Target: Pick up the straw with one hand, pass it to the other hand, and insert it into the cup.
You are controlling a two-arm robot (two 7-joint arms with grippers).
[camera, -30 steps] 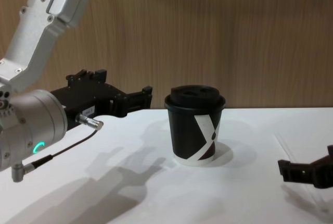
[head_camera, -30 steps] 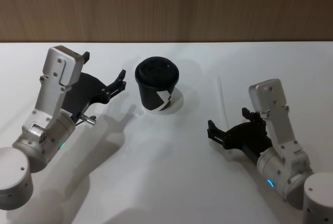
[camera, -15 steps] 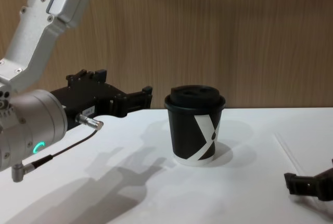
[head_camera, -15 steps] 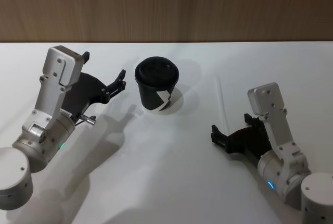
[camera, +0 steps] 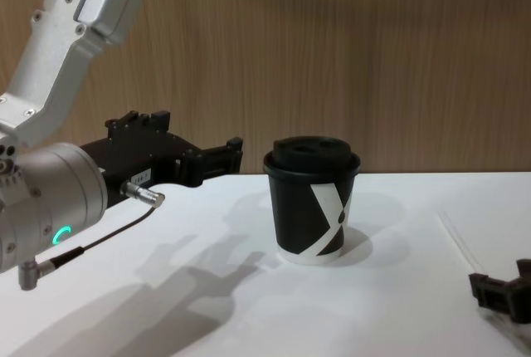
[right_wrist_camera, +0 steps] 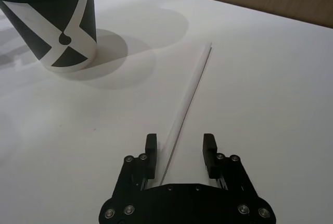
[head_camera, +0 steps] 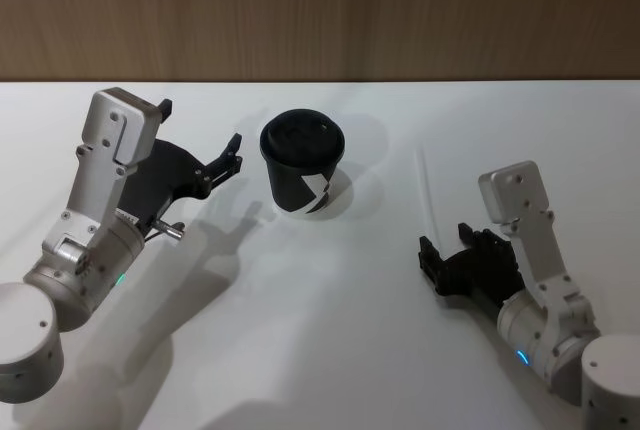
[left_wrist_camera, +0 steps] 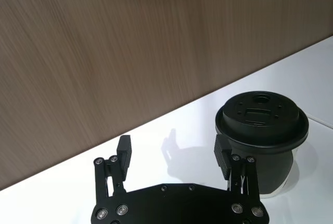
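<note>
White tabletop (head_camera: 330, 350), wood wall (head_camera: 320, 10) behind. Left gripper (left_wrist_camera: 173, 151) hovers, jaws spread, just beside the cup (head_camera: 302, 162). Farther right the straw (right_wrist_camera: 190, 99) lies flat, long axis running away from the robot, near end between the spread jaws of the right gripper (right_wrist_camera: 180, 141).

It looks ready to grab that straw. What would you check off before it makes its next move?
1. Straw lies flat on the table, apart from the cup: ok.
2. Right end effector open: ok.
3. Straw's near end between its fingers: ok, though off-centre.
4. Fingers low enough to pinch: cannot tell.
5. Left end effector open, beside the cup, not touching: ok.
6. Cup upright, lid on: ok.
</note>
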